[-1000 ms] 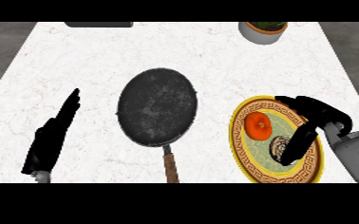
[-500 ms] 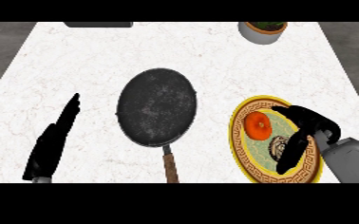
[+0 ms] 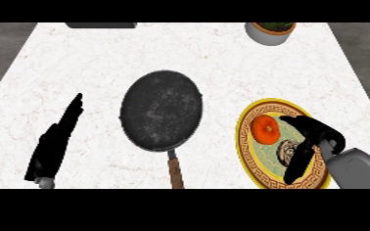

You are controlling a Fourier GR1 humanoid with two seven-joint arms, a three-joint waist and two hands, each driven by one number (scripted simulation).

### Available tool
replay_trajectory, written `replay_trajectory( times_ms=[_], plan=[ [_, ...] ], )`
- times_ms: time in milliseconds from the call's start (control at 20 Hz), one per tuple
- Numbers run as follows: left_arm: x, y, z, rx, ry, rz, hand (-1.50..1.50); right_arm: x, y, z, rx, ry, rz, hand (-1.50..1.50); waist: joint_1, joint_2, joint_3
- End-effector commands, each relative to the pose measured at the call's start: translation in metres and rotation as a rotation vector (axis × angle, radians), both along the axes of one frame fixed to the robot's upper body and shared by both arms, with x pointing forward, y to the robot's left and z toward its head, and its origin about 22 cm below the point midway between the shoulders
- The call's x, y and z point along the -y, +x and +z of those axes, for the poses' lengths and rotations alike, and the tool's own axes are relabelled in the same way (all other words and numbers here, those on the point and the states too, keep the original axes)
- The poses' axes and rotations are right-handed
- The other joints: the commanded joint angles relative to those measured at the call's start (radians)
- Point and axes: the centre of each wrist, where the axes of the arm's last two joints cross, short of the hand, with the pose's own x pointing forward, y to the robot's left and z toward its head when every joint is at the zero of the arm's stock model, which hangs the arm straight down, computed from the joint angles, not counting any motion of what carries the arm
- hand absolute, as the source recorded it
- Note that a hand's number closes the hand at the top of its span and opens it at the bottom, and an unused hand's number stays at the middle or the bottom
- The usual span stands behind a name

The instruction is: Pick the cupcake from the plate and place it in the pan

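Note:
A yellow patterned plate [image 3: 245,162] lies at the right of the counter. On it sit the brownish cupcake [image 3: 286,150] and an orange round food [image 3: 266,128]. My right hand [image 3: 316,133] hangs over the cupcake, straight fingers on its far side and thumb along its right and near side, hiding part of it. The hand is open; I cannot tell whether it touches the cupcake. The dark round pan [image 3: 160,110] lies empty at the middle, left of the plate, with its wooden handle [image 3: 175,170] pointing toward me. My left hand [image 3: 54,143] rests open at the far left.
A potted plant [image 3: 271,32] in a grey pot stands at the back right. A dark flat object [image 3: 101,25] lies at the back edge, left of centre. White marble counter [image 3: 209,58] stretches between pan and back edge.
My right hand has moved slightly nearer and lower, staying over the cupcake. The left hand, pan and plate have stayed put.

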Motion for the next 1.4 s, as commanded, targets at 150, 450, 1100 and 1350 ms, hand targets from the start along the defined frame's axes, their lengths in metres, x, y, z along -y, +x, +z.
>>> replay_trajectory(
  times_ms=[150,450,1100,1350],
  plan=[
    [0.003,-0.004,-0.004,-0.001,0.010,-0.003,0.00,0.000,0.002,-0.004,-0.042,-0.084,-0.034,-1.50,0.000,0.000,0.000],
    [0.006,0.010,-0.007,-0.001,-0.007,-0.002,0.00,0.001,-0.006,-0.041,0.019,0.002,-0.047,1.50,-0.003,0.001,0.000],
    [0.009,0.005,0.000,0.012,-0.010,-0.026,0.00,-0.027,0.015,-0.021,0.146,-0.016,0.254,1.50,0.023,0.004,0.001],
    [0.016,0.009,0.004,0.011,-0.004,-0.021,0.00,-0.009,0.051,0.001,0.294,-0.092,0.457,1.50,0.034,0.009,0.002]
  ],
)
